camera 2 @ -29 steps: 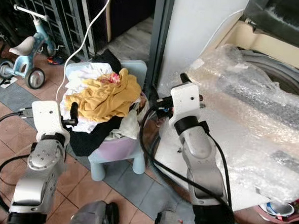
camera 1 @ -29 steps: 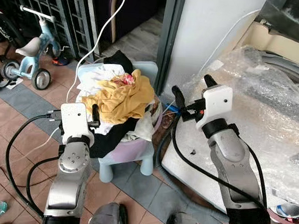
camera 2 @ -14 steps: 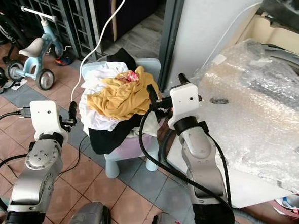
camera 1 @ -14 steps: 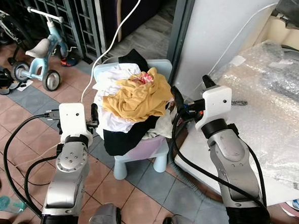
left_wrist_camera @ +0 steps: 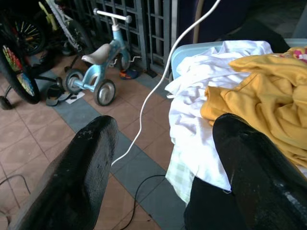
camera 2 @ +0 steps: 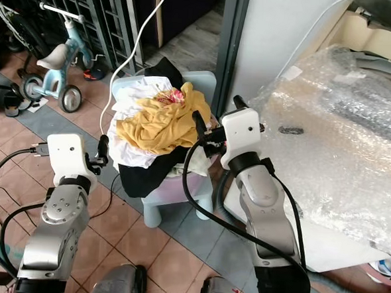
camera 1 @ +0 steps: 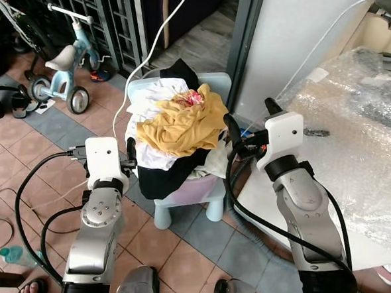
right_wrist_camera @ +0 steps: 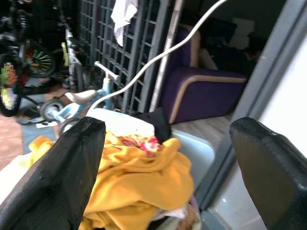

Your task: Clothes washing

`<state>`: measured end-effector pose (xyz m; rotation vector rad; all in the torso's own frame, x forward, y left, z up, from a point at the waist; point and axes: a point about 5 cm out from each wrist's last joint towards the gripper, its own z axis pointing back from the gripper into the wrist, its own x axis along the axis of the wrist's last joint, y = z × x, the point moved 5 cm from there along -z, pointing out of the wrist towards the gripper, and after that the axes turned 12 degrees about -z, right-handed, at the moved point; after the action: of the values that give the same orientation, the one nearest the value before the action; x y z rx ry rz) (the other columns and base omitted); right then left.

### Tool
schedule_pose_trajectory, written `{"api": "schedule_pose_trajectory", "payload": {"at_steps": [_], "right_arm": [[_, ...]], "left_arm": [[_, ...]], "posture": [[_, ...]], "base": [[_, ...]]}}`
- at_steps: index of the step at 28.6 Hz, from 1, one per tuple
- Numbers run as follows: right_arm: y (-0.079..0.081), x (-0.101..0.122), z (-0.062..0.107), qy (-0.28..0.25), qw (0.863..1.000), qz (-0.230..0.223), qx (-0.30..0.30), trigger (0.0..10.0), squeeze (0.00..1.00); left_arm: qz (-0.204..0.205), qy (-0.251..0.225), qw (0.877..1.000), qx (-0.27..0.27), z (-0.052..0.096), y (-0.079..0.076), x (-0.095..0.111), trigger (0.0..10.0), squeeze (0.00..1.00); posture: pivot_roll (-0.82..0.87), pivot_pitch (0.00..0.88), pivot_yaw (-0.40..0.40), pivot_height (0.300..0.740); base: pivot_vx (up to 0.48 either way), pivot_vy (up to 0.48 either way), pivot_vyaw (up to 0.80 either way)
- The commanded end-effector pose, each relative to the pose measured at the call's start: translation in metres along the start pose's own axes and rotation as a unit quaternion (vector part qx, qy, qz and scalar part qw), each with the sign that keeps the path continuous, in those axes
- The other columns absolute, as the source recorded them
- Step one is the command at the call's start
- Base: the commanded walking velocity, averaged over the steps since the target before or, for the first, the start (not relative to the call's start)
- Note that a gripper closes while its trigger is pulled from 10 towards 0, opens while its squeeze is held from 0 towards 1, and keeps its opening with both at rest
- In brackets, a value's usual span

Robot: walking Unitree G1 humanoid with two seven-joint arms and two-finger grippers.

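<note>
A heap of clothes (camera 1: 176,129) lies on a small pale blue plastic chair (camera 1: 199,190): a yellow garment (left_wrist_camera: 268,91) on top, white (left_wrist_camera: 201,120) and black pieces under it. My left gripper (camera 1: 129,161) is open, low at the heap's left side, its fingers (left_wrist_camera: 84,177) spread with nothing between them. My right gripper (camera 1: 246,126) is open just right of the heap, facing the yellow garment (right_wrist_camera: 139,187). The washing machine (camera 1: 356,130), draped in bubble wrap, stands to the right.
A blue child's tricycle (camera 1: 65,59) and bicycles stand by a dark metal grille at the left. A white cable (camera 1: 148,57) hangs down past the chair. A purple armchair (right_wrist_camera: 206,91) sits behind. A white wall panel (camera 1: 288,39) rises beside the machine. Tiled floor surrounds the chair.
The camera has shifted, so the chair and heap now sit a little higher and more central. Both grippers have moved but stay on either side of the heap, still open.
</note>
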<state>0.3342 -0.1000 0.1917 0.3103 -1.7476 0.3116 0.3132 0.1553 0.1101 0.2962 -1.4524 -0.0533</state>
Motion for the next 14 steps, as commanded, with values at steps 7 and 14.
{"api": "schedule_pose_trajectory", "payload": {"at_steps": [7,14], "right_arm": [[0.0045,0.0017,-0.0021,0.000,1.000,0.001,0.012,10.0,0.00],[0.0060,-0.0038,-0.0019,0.009,1.000,-0.001,0.017,10.0,0.00]], "left_arm": [[0.009,-0.006,1.000,0.006,0.0020,0.0014,0.0025,10.0,0.00],[0.020,0.000,1.000,0.016,0.0056,0.0035,-0.0037,10.0,0.00]], "posture": [[0.06,0.152,-0.014,0.728],[0.05,0.131,-0.020,0.728]], "base": [[0.000,0.000,0.32],[0.164,0.000,0.00]]}}
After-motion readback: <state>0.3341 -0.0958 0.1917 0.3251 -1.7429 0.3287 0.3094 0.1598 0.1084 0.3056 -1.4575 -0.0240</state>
